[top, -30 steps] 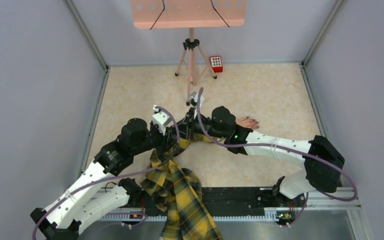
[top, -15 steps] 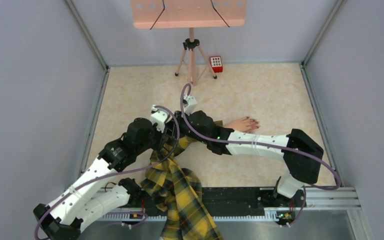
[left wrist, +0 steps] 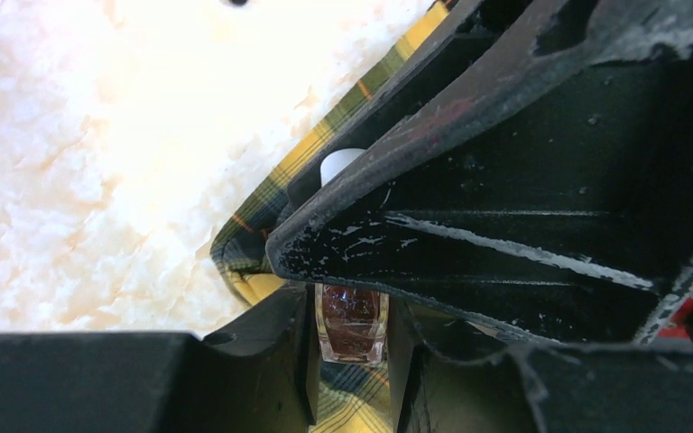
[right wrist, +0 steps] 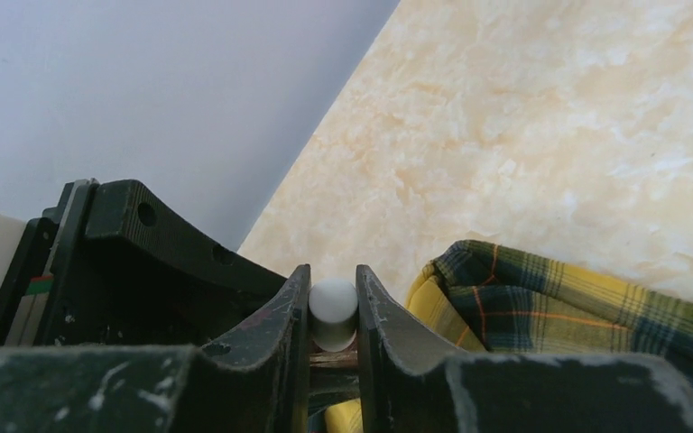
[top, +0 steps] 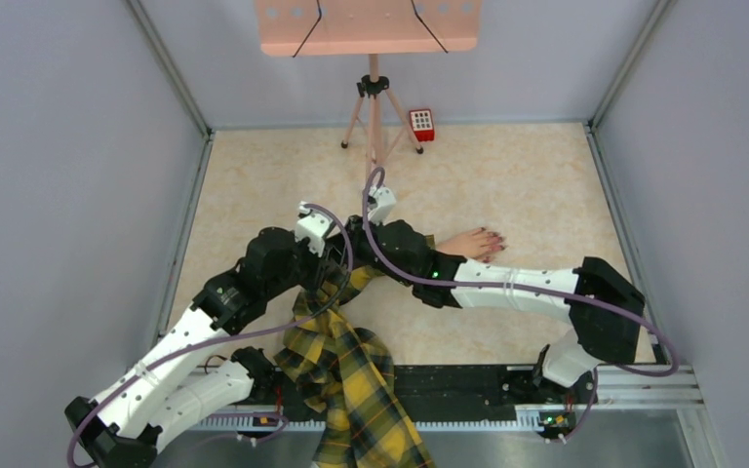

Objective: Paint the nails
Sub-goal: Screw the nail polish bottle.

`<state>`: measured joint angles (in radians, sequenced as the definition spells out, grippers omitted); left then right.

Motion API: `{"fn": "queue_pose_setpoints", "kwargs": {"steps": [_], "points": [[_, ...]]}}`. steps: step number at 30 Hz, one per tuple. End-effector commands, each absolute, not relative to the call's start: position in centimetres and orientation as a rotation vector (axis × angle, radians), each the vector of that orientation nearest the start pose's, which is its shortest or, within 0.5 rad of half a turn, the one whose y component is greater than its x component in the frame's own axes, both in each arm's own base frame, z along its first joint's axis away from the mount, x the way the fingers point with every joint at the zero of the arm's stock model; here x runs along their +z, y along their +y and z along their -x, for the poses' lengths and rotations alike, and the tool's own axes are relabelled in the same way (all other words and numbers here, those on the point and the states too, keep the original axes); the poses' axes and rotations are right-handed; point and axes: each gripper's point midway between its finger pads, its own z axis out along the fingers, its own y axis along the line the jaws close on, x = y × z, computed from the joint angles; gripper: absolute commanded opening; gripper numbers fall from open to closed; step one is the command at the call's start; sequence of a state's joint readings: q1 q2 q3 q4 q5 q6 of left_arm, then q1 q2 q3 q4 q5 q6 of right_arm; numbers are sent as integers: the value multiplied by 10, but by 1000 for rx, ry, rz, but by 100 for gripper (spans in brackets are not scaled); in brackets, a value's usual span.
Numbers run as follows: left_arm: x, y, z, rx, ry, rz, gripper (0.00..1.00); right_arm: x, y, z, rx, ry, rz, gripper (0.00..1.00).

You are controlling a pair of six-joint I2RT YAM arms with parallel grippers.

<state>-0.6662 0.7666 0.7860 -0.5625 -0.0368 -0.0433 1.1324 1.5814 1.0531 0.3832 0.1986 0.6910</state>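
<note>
Though cramped by mannequin hand [top: 473, 242], table [top: 536, 175] wide.

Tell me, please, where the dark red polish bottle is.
Left wrist view: bottle clamped in the left gripper over the yellow-black plaid sleeve, white cap in the right gripper.

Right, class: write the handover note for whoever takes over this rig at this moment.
Left gripper: shut on the polish bottle, above the plaid sleeve.
Right gripper: shut on its white cap; whether it is loosened cannot be told.
Mannequin hand: flat on the table, clear of both grippers; nails look dark.
Done: bottle and cap gripped.
Left: lift the brush out, paint the nails.
</note>
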Motion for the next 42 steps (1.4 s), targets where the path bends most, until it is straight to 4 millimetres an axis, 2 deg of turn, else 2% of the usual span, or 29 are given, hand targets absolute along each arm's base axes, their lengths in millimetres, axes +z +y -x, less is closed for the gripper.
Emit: {"fn": "queue_pose_setpoints", "kwargs": {"steps": [1,7,9,12,18,21,25,29,32,35,39,42], "points": [[269,-202,-223,-589,1758,-630,0,259,453,-205,1154,1754,332,26],[265,-200,-226,-573,1778,-619,0,283,439,-202,1122,1664,404,71],[265,-201,-226,-576,1778,-617,0,284,432,-204,1088,1668,399,80],[267,-200,-225,-579,1773,-612,0,286,418,-206,1061,1663,388,87],[268,-199,-226,-578,1775,-597,0,290,385,-210,1023,1625,378,95],[268,-199,-226,-579,1776,-597,0,287,366,-220,1027,1636,355,96],[269,-202,-224,-609,1776,-609,0,285,343,-223,1085,1613,338,97],[272,-214,-214,-711,1755,-670,0,283,324,-222,1107,1595,340,98],[276,-229,-197,-841,1721,-765,0,284,314,-217,1130,1559,379,98],[282,-242,-177,-976,1669,-860,0,295,310,-196,1213,1465,480,99],[294,-253,-146,-1142,1576,-985,0,316,307,-146,1378,1246,703,99],[304,-259,-119,-1291,1490,-1090,0,327,304,-118,1453,1136,817,99]]}}
